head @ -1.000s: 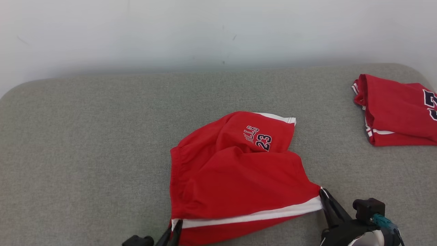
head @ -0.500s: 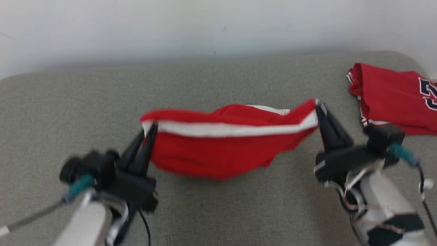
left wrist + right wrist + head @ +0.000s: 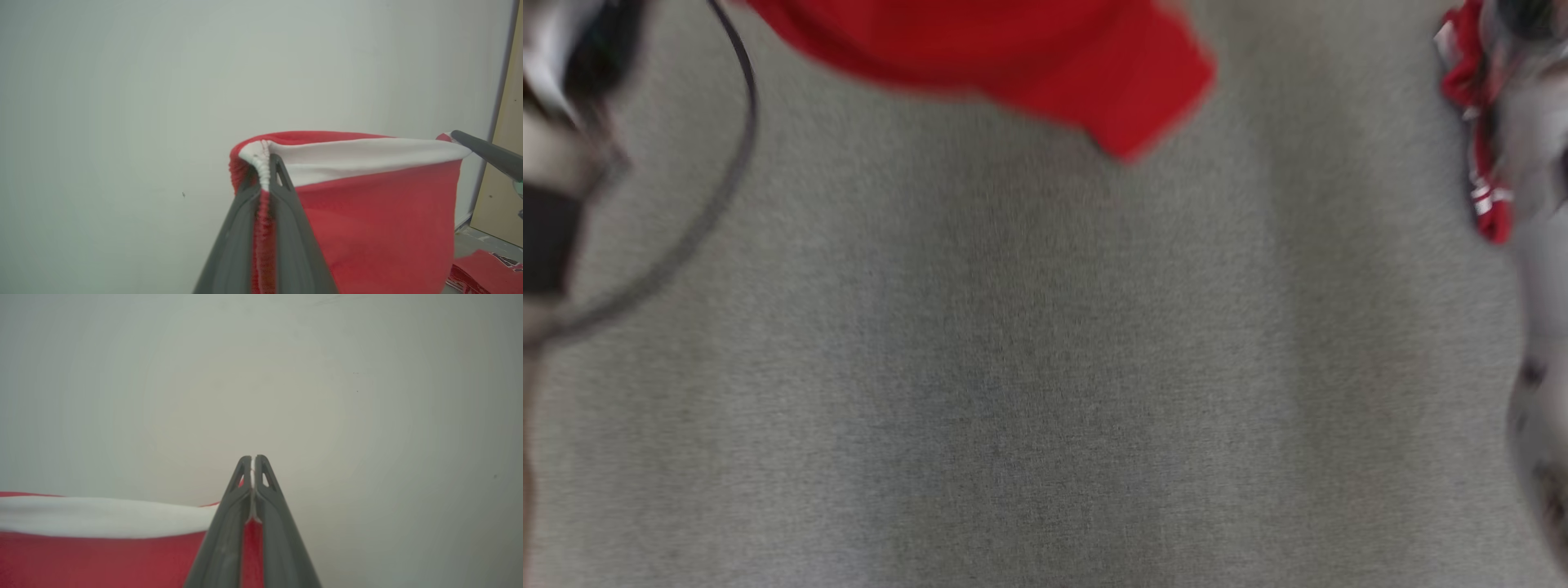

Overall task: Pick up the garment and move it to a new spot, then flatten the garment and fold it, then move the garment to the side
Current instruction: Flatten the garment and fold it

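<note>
**Garment (image 3: 367, 212) aloft, pinched at both upper corners**

Through the left wrist view we see the left gripper (image 3: 265, 163) with its jaws pressed together on one gathered corner of the garment. The bunched white and red cloth is squeezed between the two dark fingers. From that corner a white band runs level along the top edge to the far corner, and below it the red cloth hangs as a flat sheet in front of the pale wall (image 3: 122, 102).

In the right wrist view we find the right gripper (image 3: 252, 459) likewise clamped on the garment. A thin strip of white and red fabric shows between its closed fingers, and the white band leads away to that view's left edge.

Our head view is blurred. There the lower red corner of the garment hangs at the top of the frame over the grey cushion (image 3: 1013, 367); we cannot tell whether it touches the surface. A dark cable (image 3: 719, 188) loops down at the left.

A second red garment (image 3: 486, 269) with dark lettering lies low at the right, well apart from the held one. A wooden panel (image 3: 506, 163) stands beside the wall.
</note>
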### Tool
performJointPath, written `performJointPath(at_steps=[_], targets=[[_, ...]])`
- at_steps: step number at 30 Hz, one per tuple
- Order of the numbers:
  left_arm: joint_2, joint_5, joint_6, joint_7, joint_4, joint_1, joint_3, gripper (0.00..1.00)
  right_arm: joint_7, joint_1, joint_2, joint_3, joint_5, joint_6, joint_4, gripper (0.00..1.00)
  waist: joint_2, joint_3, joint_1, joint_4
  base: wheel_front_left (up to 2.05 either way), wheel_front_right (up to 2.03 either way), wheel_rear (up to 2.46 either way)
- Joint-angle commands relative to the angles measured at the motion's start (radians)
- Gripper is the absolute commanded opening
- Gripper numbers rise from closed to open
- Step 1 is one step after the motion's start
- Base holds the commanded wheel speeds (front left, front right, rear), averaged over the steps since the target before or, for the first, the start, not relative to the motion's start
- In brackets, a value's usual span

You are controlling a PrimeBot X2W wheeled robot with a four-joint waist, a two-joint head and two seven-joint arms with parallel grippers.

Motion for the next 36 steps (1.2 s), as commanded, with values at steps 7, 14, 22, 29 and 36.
performJointPath(at_steps=[7, 14, 22, 29, 36], targets=[[-0.014, -0.073, 0.002, -0.004, 0.16, -0.353, -0.046, 0.0, 0.039, -0.342, 0.047, -0.057, 0.006, -0.003, 0.173, 0.0, -0.0002, 0.271, -0.0004, -0.035, 0.0, 0.0, 0.0], [-0.026, -0.112, 0.002, -0.045, 0.283, -0.565, -0.127, 0.0, 0.013, -0.55, 0.082, -0.071, -0.043, -0.003, 0.34, 0.0, -0.0002, 0.325, -0.0004, -0.069, 0.0, 0.0, 0.0], [-0.023, -0.224, 0.002, -0.128, 0.337, -0.573, -0.209, 0.0, -0.042, -0.577, 0.083, -0.03, -0.053, -0.003, 0.407, 0.0, -0.0002, 0.343, -0.0004, -0.071, 0.0, 0.0, 0.0], [0.03, -0.307, 0.002, -0.224, 0.279, -0.423, -0.28, 0.0, -0.075, -0.425, 0.057, 0.045, 0.006, -0.003, 0.363, 0.0, -0.0002, 0.298, -0.0004, -0.07, 0.0, 0.0, 0.0], [0.101, -0.338, 0.002, -0.288, 0.162, -0.142, -0.294, 0.0, -0.113, -0.118, 0.002, 0.142, 0.109, -0.003, 0.218, 0.0, -0.0002, 0.193, -0.0004, -0.079, 0.0, 0.0, 0.0]])
